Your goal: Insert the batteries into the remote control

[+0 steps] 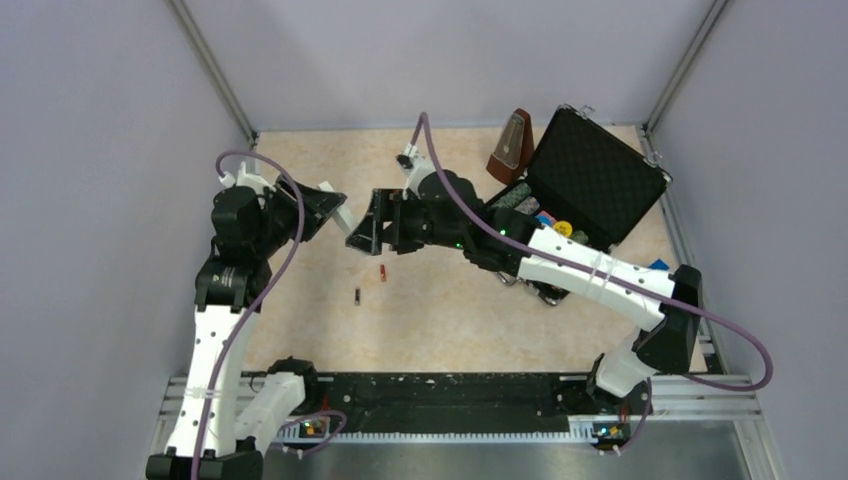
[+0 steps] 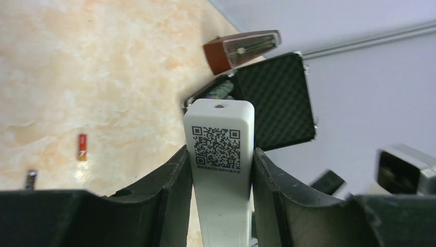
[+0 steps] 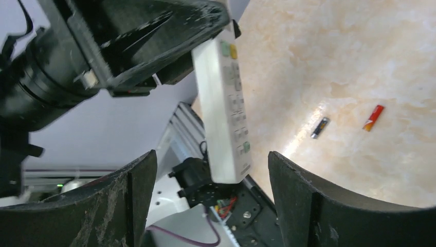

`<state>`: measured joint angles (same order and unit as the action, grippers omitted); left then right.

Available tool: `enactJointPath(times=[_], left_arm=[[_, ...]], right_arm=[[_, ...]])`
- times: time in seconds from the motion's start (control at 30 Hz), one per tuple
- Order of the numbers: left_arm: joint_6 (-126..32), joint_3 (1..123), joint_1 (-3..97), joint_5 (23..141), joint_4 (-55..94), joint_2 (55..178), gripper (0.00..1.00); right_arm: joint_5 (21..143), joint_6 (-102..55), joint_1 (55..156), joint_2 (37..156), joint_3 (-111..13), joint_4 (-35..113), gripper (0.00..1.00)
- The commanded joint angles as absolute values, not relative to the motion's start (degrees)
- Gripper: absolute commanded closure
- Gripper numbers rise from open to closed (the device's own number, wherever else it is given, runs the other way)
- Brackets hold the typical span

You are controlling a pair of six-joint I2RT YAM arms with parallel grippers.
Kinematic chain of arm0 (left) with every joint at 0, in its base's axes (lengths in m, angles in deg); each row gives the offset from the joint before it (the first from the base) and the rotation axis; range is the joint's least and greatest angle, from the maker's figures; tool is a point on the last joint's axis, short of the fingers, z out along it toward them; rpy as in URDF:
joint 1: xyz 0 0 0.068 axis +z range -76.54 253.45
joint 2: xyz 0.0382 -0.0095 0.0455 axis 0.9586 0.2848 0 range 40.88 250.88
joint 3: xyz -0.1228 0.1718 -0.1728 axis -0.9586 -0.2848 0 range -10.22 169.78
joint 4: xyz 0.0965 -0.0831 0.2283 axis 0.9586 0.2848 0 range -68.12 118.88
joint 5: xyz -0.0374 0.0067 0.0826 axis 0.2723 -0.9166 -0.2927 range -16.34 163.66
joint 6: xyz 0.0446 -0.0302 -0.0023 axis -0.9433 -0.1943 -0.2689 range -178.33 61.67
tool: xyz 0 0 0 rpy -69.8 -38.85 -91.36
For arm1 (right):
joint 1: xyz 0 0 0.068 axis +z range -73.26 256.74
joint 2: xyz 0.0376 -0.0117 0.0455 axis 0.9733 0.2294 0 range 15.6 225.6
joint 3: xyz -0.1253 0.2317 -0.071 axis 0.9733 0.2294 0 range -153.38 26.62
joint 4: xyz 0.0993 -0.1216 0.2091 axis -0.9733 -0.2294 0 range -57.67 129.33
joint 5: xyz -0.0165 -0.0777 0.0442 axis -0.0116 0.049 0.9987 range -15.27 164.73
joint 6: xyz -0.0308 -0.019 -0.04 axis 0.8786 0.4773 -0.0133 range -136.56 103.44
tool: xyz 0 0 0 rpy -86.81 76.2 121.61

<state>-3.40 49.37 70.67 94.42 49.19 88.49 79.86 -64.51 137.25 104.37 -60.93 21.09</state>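
Gripping the remote control (image 2: 221,149) by its long edges, left fingers (image 2: 172,177) hold it aloft; right fingers (image 3: 136,188) spread wide, closing on its free end.

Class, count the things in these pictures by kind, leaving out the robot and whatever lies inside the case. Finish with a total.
batteries: 2, red battery and black battery
remote control: 1
metronome: 1
open black case: 1
blue object: 1
Total: 6
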Motion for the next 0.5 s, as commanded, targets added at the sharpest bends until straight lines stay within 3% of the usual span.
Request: enactJointPath(times=[0.0,0.17,0.47], left_arm=[[-6.81,53.37,70.64,88.44,58.26,90.8,1.0],[-6.09,52.89,70.64,88.68,58.8,91.53,1.0],[-6.65,48.85,70.64,89.46,59.25,91.59,1.0]], right_arm=[[64.89,-53.48,142.13,107.46,-65.71,15.91,0.23],[62.02,-48.93,144.73,109.98,-67.0,17.04,0.24],[61.74,-43.57,144.85,114.05,-63.74,24.71,0.43]])
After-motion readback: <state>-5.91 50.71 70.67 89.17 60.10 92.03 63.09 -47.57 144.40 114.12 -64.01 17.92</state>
